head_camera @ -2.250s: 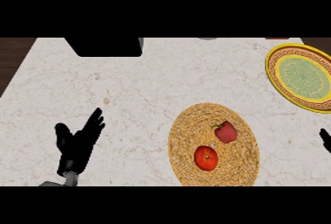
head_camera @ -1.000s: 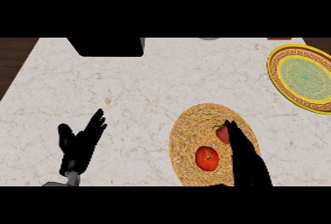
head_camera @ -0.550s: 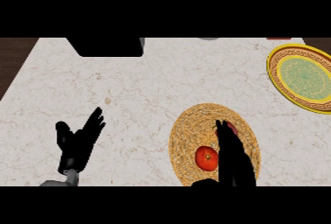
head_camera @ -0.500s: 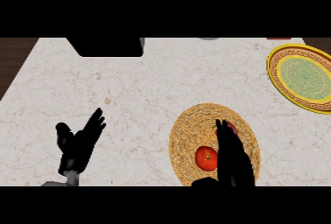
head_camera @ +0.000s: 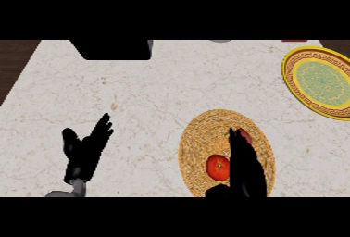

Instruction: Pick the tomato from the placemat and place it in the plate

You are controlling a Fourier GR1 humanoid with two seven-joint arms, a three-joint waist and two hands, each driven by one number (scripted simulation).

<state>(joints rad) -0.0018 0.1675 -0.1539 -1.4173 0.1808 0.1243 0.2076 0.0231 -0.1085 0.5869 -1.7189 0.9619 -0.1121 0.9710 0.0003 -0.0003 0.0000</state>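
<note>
Head view. Woven round placemat [head_camera: 198,143] on pale marbled worktop [head_camera: 150,92]; tomato [head_camera: 218,167] resting on lower part of placemat, second red item [head_camera: 244,135] above it, partly hidden. Right hand [head_camera: 245,166] over placemat, just right of tomato, fingers [head_camera: 236,139] straight and extended, nothing grasped; contact with tomato not discernible. Left hand [head_camera: 85,150] resting at lower left, fingers up and relaxed, holding nothing. Plate [head_camera: 301,85] at upper right, well apart from placemat. Likely risks: closing on neighbouring red item instead of tomato; tomato nudged and rolling off placemat through sideways contact.
</note>
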